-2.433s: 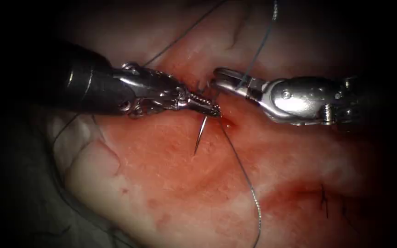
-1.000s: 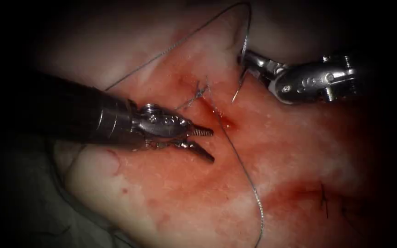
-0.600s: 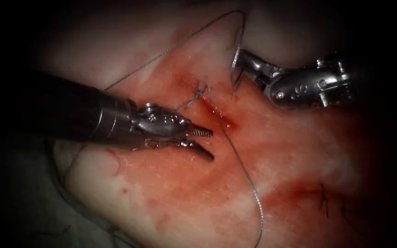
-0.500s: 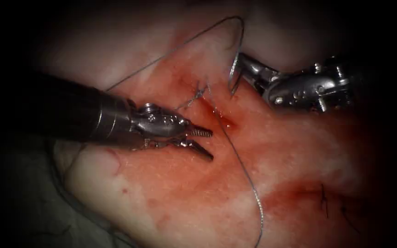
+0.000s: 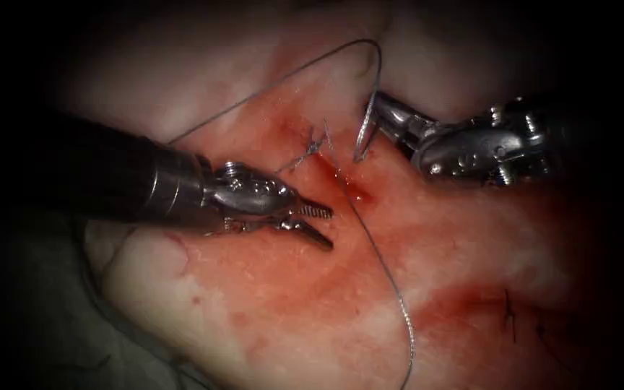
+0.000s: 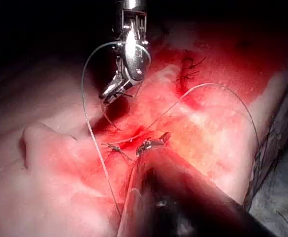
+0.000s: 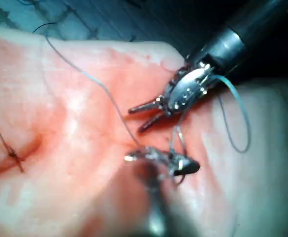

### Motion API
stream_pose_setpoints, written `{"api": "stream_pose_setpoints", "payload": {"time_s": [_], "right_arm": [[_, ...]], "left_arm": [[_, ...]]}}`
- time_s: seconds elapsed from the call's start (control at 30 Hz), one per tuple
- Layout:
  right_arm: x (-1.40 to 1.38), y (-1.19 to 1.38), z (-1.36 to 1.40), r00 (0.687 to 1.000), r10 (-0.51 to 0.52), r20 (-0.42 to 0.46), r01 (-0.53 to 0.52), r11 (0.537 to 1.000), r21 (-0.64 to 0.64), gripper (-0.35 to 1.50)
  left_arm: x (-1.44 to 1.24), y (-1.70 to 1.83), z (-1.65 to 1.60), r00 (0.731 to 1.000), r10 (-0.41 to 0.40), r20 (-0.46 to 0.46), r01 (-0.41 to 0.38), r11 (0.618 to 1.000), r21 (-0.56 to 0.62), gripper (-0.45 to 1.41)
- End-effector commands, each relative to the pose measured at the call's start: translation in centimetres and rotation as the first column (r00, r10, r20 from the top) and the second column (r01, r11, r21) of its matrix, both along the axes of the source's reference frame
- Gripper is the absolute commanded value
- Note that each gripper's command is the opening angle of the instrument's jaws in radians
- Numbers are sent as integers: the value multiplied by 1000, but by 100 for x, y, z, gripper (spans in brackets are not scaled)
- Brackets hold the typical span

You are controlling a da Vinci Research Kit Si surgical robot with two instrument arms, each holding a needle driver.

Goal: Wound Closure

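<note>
Steel curved needle (image 5: 363,137) held near swaged end in closed right tool (image 5: 378,108), tip down, just above pink tissue (image 5: 269,303) right of cut (image 5: 344,180). Left tool (image 5: 318,225) left of cut, jaws parted, empty. Grey thread (image 5: 391,289) trails across cut.

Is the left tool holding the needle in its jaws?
No, the left tool has its jaws open and holds nothing, while the right tool grips the curved needle near its upper end.
</note>
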State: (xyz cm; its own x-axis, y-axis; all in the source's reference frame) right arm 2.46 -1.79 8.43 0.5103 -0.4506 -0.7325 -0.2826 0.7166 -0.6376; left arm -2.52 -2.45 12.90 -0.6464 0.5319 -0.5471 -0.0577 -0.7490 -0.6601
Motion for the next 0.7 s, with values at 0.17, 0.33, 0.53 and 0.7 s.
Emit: {"api": "stream_pose_setpoints", "payload": {"time_s": [0.17, 0.33, 0.53, 0.7], "right_arm": [[8, -3, 7, 1000, -1, 3, 1, 1000, 1, -35], [7, -1, 9, 1000, 1, 4, -1, 1000, 1, -35], [11, -3, 12, 1000, 2, 6, -2, 1000, -2, -35], [12, -6, 15, 1000, -2, 11, 2, 1000, -3, -35]], "left_arm": [[-5, -4, 6, 1000, 1, 0, -1, 1000, 1, 35], [-5, -4, 5, 1000, 1, 0, -1, 1000, 1, 34], [-5, -4, 5, 1000, 2, 1, -2, 1000, 2, 34], [-4, -2, 4, 1000, 2, 2, -2, 1000, 3, 34]]}}
